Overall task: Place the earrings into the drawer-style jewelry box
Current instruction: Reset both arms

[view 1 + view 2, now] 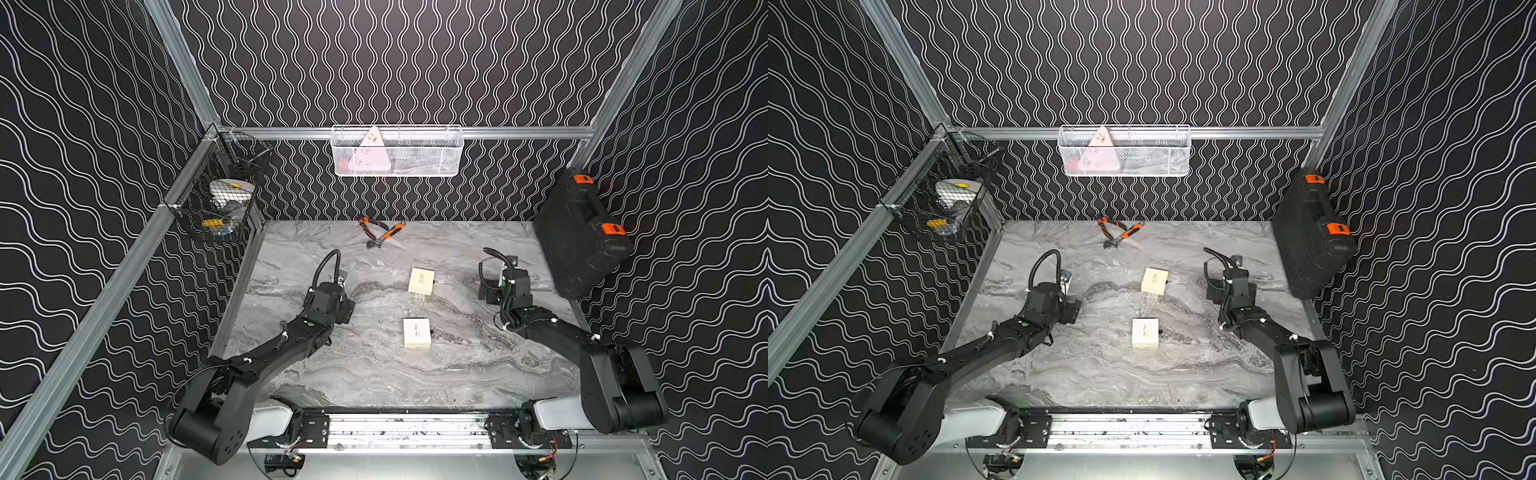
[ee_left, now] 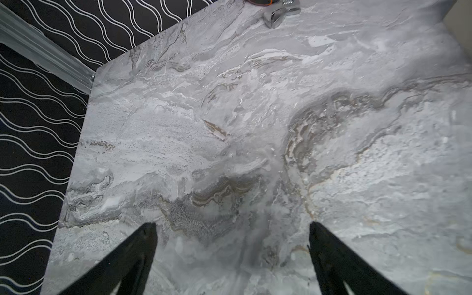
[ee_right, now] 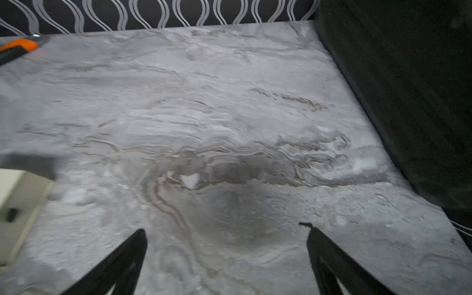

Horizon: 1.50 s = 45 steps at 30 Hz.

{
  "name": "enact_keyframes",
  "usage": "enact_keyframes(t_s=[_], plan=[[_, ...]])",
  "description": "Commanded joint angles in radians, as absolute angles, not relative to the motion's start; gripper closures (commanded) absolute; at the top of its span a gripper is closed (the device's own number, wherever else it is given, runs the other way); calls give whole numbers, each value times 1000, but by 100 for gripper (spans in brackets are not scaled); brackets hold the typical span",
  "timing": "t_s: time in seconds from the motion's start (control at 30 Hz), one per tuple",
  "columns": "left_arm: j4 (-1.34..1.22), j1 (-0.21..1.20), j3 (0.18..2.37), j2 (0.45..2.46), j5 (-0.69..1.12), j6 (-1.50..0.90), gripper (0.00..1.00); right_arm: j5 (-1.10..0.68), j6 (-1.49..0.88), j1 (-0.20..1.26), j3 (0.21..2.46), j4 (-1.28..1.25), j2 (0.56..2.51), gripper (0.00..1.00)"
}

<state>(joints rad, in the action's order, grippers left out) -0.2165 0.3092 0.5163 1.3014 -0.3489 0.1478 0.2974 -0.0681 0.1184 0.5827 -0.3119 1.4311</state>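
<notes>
Earrings are too tiny to make out in any view. In a top view, the far cream box (image 1: pixel 421 281) sits on the marble table (image 1: pixel 374 374) at 12 o'clock from the near cream box (image 1: pixel 417 333), apart. Left wrist view: the left gripper (image 2: pixel 232 224) is spread wide, empty, above bare marble. Right wrist view: the right gripper (image 3: pixel 226 228) is likewise wide, holding nothing.

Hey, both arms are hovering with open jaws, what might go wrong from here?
1. No earrings stand out on the veined marble table, so a pinch may miss.
2. Both cream boxes, the far box and the near box, look shut; tugging a drawer one-handed could drag the whole box.
</notes>
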Motion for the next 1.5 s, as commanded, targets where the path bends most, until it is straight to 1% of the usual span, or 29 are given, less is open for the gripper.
enact_keyframes(t_s=[0.0, 0.13, 0.2, 0.3, 0.5, 0.63, 0.67, 0.73, 0.83, 0.87, 1.47], plan=[[-472, 276, 464, 1341, -250, 223, 3, 244, -56, 84, 508, -599, 1463, 2], [-702, 239, 393, 1422, -183, 187, 4, 228, -43, 52, 442, -803, 1533, 0], [-790, 212, 366, 1446, -163, 183, 4, 212, -69, 28, 429, -833, 1555, 0], [-869, 147, 352, 1471, -71, 125, 5, 173, -84, 3, 420, -877, 1595, 0], [-1012, 47, 336, 1583, -4, 39, 6, 151, -82, -9, 388, -1013, 1667, 0], [-1076, 38, 339, 1645, 5, 35, 3, 128, -96, -21, 406, -955, 1660, 0], [-1045, 36, 346, 1639, 6, 29, 2, 107, -95, -28, 409, -965, 1668, 0], [-1037, 30, 359, 1647, 7, 21, 2, 91, -98, -37, 422, -923, 1662, 0], [-992, 27, 384, 1654, 2, 15, 2, 75, -93, -38, 419, -947, 1669, 0], [-971, 26, 392, 1654, -12, 11, 2, 45, -81, -40, 424, -930, 1668, 0], [-965, 26, 400, 1660, -29, 9, 2, 43, -82, -40, 438, -908, 1671, 0]])
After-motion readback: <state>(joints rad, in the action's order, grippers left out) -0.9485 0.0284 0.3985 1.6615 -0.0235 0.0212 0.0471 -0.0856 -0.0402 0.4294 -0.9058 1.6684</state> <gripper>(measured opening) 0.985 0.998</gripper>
